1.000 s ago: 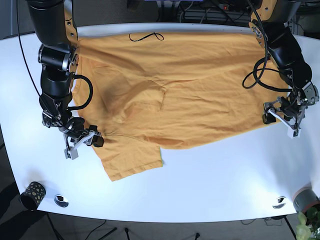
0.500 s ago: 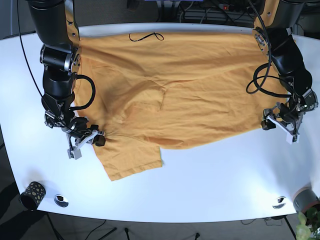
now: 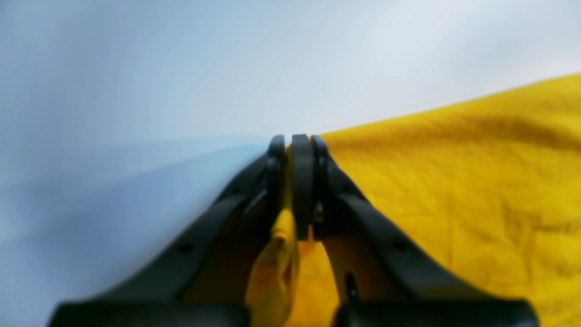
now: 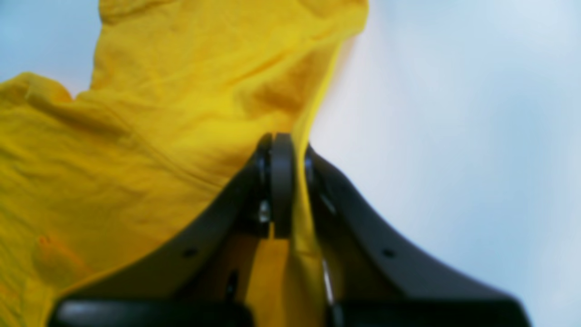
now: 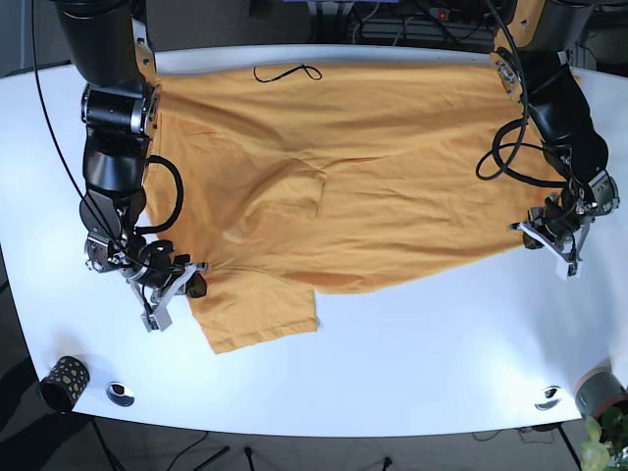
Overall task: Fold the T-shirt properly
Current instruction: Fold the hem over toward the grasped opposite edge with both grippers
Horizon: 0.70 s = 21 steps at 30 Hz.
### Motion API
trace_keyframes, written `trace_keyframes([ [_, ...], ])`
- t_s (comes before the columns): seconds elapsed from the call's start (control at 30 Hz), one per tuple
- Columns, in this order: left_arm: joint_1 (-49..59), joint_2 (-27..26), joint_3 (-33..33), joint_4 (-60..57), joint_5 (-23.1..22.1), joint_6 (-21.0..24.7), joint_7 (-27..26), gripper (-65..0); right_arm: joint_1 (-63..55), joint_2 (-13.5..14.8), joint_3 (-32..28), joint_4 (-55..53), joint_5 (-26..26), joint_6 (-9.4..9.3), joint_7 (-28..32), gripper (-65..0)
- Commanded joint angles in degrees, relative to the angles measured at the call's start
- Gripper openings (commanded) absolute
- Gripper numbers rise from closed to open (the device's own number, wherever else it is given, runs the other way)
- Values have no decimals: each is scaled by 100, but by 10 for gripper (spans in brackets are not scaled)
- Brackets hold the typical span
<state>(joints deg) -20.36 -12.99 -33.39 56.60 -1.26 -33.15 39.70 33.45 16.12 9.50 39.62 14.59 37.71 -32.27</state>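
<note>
The orange-yellow T-shirt lies spread on the white table, with one sleeve hanging toward the front. My right gripper, on the base view's left, is shut on the shirt's edge beside that sleeve. The right wrist view shows its fingertips pinching yellow cloth. My left gripper, on the base view's right, is shut on the shirt's right edge. The left wrist view shows cloth clamped between its closed fingertips.
A black cable loop lies on the shirt's far edge. A dark dotted cup and a round metal fitting sit at the front left. Another fitting and a potted plant sit at the front right.
My right gripper has closed on the shirt's edge. My left gripper has shifted slightly inward at the shirt's right edge.
</note>
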Motion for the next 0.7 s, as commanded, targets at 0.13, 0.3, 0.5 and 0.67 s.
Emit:
trace_keyframes([
  [0.13, 150, -50, -15, 938, -90, -30, -115, -650, -281, 89, 22, 1889, 119, 31, -663, -650],
  [0.3, 361, 20, -15, 1474, -90, -30, -115, -650, -703, 89, 22, 3111, 119, 31, -1234, -650],
  [0.5, 801, 29, -15, 2248, -90, -30, -115, -650, -1292, 98, 136, 4605, 119, 22, -1946, -650],
  [0.67, 1214, 38, 2, 2898, -90, -30, -115, -650, -1776, 72, 496, 5775, 128, 57, -2650, -650],
])
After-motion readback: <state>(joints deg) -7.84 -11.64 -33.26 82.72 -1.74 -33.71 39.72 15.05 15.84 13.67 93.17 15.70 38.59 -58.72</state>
